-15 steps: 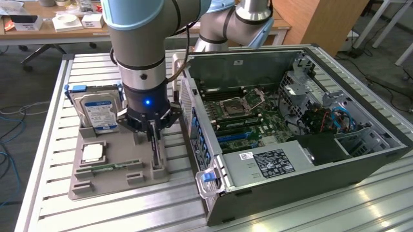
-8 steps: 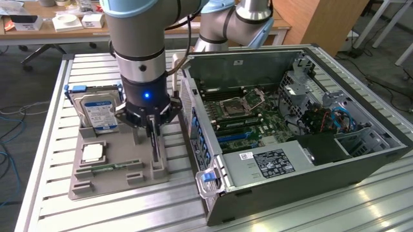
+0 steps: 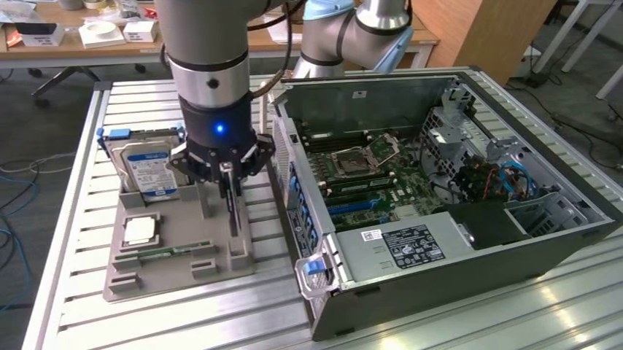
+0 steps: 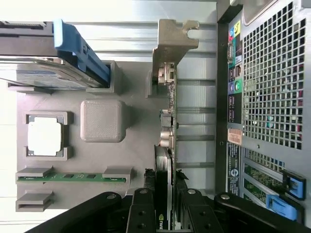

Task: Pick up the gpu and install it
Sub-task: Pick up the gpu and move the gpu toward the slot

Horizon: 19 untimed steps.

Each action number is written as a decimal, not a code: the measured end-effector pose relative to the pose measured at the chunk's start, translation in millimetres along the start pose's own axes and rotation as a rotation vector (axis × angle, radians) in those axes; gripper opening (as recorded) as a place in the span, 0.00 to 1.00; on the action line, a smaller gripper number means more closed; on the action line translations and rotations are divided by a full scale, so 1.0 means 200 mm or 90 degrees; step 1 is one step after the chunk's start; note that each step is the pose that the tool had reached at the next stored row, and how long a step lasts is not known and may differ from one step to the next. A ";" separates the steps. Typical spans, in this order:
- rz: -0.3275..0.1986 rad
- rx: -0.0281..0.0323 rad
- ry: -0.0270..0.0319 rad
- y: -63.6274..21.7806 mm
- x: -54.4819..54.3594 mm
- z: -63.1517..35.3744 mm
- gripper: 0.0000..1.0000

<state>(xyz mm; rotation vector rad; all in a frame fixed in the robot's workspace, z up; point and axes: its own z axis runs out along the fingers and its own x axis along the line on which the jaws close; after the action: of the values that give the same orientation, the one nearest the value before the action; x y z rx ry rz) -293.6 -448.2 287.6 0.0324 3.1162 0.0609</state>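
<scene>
Tray (image 3: 136, 281): hand (image 3: 230, 191) grips gpu (image 4: 171, 48) (case (image 3: 438, 292) near).

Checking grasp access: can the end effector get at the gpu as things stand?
Likely yes: the end effector sits over the gpu, closed on its upper edge, with nothing in between.

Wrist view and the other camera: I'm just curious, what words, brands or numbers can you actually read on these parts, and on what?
Only part of the graphics card's brand reads clearly enough to quote.
Hard drive: blue-and-white label, print too small.
Power supply label inside the computer case: black and white, print too small.
Orange sticker on the case's back: blurred.
Graphics card: "NVI" on its edge, part of the NVIDIA name.
</scene>
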 end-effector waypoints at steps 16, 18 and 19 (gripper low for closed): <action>0.000 0.0018 -0.0001 0.007 0.00 -0.165 0.26; 0.000 0.0022 -0.0001 0.007 0.00 -0.181 0.26; 0.000 0.0025 0.0000 0.007 0.00 -0.189 0.26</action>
<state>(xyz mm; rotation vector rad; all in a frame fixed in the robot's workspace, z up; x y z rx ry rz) -293.6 -448.2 325.4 0.0323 3.1164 0.0548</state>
